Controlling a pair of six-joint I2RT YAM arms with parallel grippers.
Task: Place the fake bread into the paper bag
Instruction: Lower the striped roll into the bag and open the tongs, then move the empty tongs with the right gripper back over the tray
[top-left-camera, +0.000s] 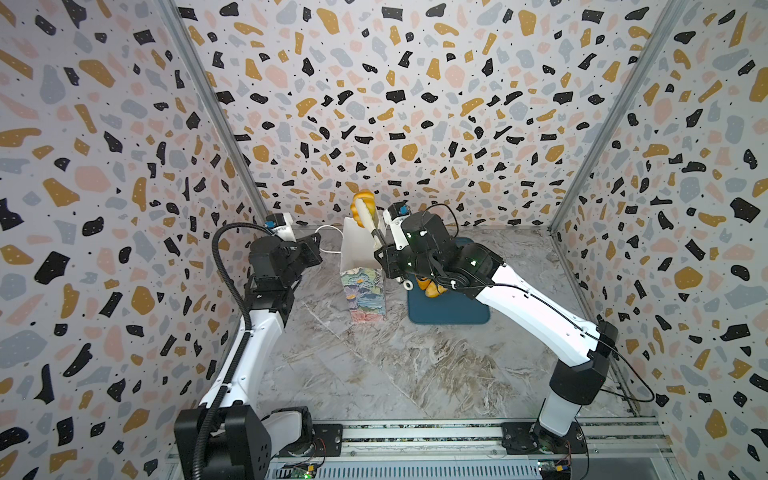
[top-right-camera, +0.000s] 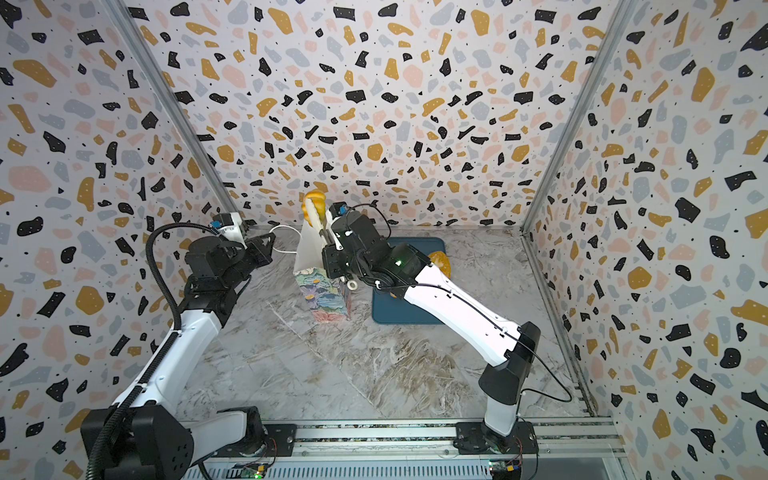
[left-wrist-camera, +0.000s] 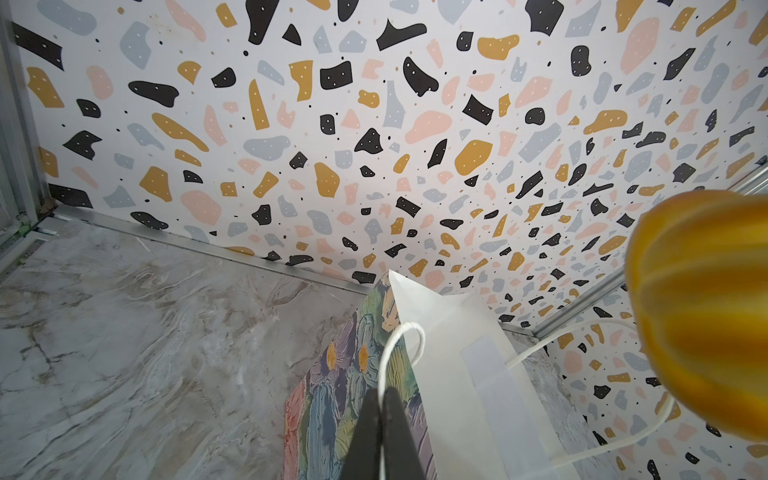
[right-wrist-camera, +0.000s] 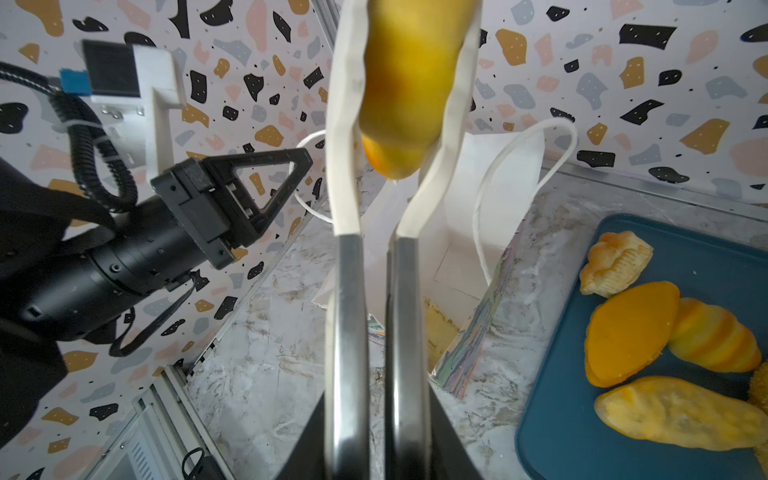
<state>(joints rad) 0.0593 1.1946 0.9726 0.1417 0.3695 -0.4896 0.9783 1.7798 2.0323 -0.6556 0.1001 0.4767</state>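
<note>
Right jaws clamped on roll (top-left-camera: 362, 198), high above bag (top-left-camera: 363, 291) mouth, far centre. Left jaws together, pinching handle (left-wrist-camera: 405, 332). Roll looks light, squashy, ridged; grip mid-body. Other breads (right-wrist-camera: 631, 328) on tray (right-wrist-camera: 582, 436), right.

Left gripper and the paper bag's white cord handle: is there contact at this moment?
Touching. The left wrist view shows the cord handle running down between the closed fingers of the left gripper, pinched there.

Terrazzo-print walls (top-left-camera: 415, 104), grey marbled floor (top-left-camera: 374, 365), aluminium corner posts (top-left-camera: 202, 83).
</note>
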